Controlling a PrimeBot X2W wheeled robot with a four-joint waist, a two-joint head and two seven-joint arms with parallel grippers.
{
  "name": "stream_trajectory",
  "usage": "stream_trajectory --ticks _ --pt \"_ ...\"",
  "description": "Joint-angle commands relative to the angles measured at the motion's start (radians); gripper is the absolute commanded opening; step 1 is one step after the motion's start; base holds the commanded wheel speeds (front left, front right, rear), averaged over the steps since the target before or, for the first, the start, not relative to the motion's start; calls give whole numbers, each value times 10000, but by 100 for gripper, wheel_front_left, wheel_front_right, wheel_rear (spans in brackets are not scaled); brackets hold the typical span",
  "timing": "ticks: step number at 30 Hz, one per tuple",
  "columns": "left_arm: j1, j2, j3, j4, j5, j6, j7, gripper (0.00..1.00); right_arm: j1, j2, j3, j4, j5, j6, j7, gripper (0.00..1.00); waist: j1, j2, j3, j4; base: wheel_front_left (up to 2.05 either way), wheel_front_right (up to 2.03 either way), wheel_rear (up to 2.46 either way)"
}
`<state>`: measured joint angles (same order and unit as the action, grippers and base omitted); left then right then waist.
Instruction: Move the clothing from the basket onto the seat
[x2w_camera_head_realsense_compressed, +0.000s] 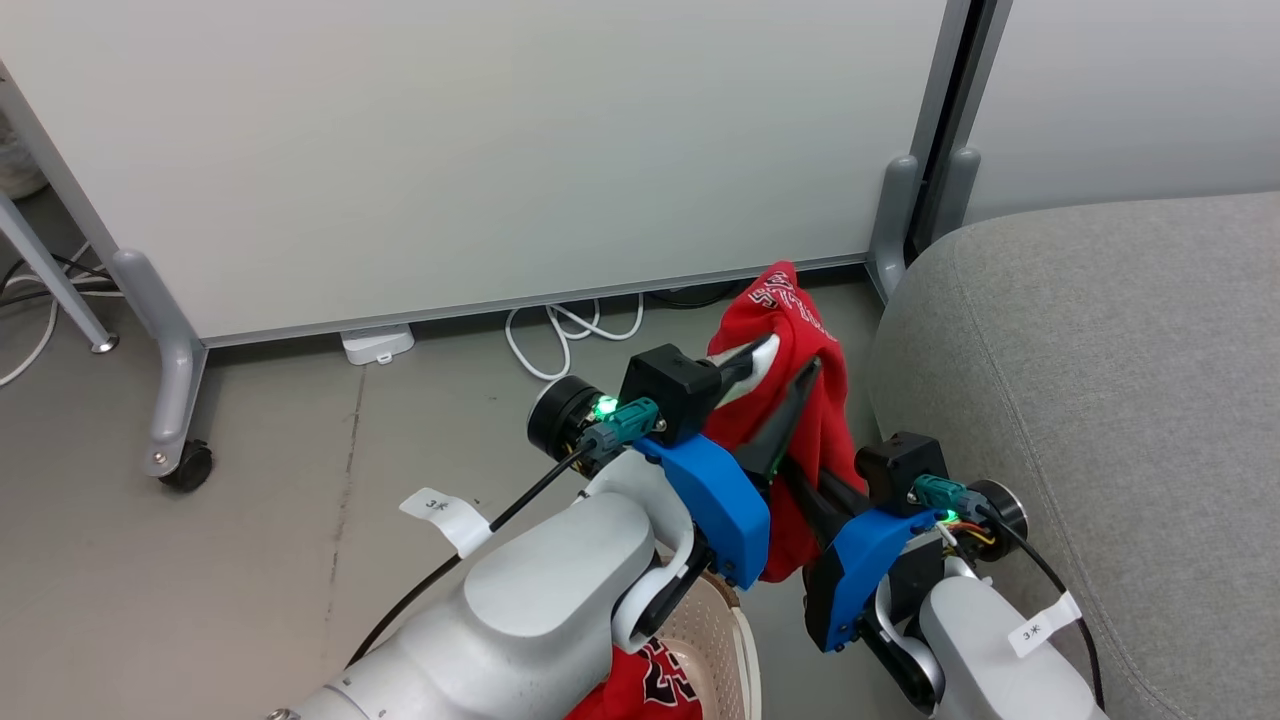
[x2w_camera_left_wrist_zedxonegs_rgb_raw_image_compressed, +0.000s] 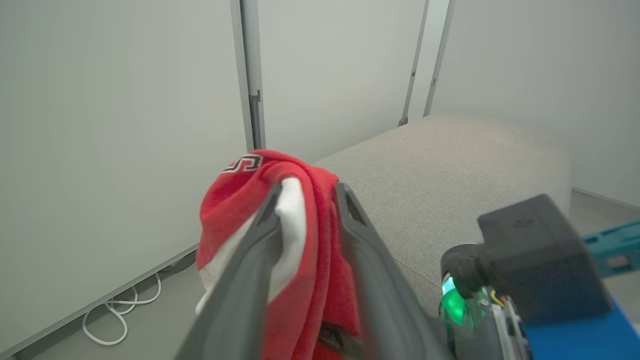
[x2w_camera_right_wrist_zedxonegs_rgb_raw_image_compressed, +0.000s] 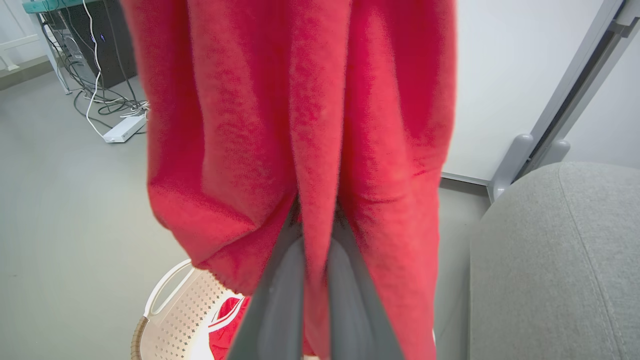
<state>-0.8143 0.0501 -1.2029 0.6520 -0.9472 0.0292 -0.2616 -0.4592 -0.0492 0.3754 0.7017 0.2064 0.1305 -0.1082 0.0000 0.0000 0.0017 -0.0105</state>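
Closest to me, at the bottom of the head view, sits the cream-white perforated plastic basket (x2w_camera_head_realsense_compressed: 715, 635) with a second red jersey (x2w_camera_head_realsense_compressed: 650, 690) lying inside it, black-and-white lettering up. The right wrist view shows that basket (x2w_camera_right_wrist_zedxonegs_rgb_raw_image_compressed: 175, 320) on the floor below the arm, with the second red jersey (x2w_camera_right_wrist_zedxonegs_rgb_raw_image_compressed: 227, 320) in it.

Just above the basket, my right gripper (x2w_camera_head_realsense_compressed: 800, 480) has its two dark fingers clenched on a fold of the soft red jersey with white stripe trim (x2w_camera_head_realsense_compressed: 800, 320). In its wrist view the right gripper (x2w_camera_right_wrist_zedxonegs_rgb_raw_image_compressed: 316, 230) pinches the cloth, and the red jersey (x2w_camera_right_wrist_zedxonegs_rgb_raw_image_compressed: 300, 100) hangs down on both sides.

A little further out, my left gripper (x2w_camera_head_realsense_compressed: 790, 355) is opening around the top of the garment. Its fingers stand parted in the left wrist view (x2w_camera_left_wrist_zedxonegs_rgb_raw_image_compressed: 310, 192), with the red jersey (x2w_camera_left_wrist_zedxonegs_rgb_raw_image_compressed: 235, 200) bunched between and draped over them.

The garment hangs in the air, just beside the rounded edge of the large grey fabric-upholstered seat (x2w_camera_head_realsense_compressed: 1100, 400), not lying on it.

Beyond, on the grey floor (x2w_camera_head_realsense_compressed: 300, 480), a white cable (x2w_camera_head_realsense_compressed: 570, 335) loops at the foot of a pale partition panel (x2w_camera_head_realsense_compressed: 450, 150).
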Motion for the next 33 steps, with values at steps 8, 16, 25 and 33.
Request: stream_trajectory --ticks 8,16,25,33 --pt "271 5 436 -22 397 33 -51 100 -158 -22 -167 48 -49 5 -123 0 0 0 -6 43 0 0 0" --pt "1430 335 1995 -903 1856 144 -42 100 -18 -22 -338 -117 -171 5 -189 0 0 0 41 76 0 0 0" --pt "3566 844 4118 -2350 3907 176 -42 100 141 -22 -527 -385 -339 5 -166 0 0 0 176 149 0 0 0" --pt "5383 897 5973 -2940 5075 -129 -42 100 299 -22 -555 -659 -427 5 -181 0 0 0 124 101 0 0 0"
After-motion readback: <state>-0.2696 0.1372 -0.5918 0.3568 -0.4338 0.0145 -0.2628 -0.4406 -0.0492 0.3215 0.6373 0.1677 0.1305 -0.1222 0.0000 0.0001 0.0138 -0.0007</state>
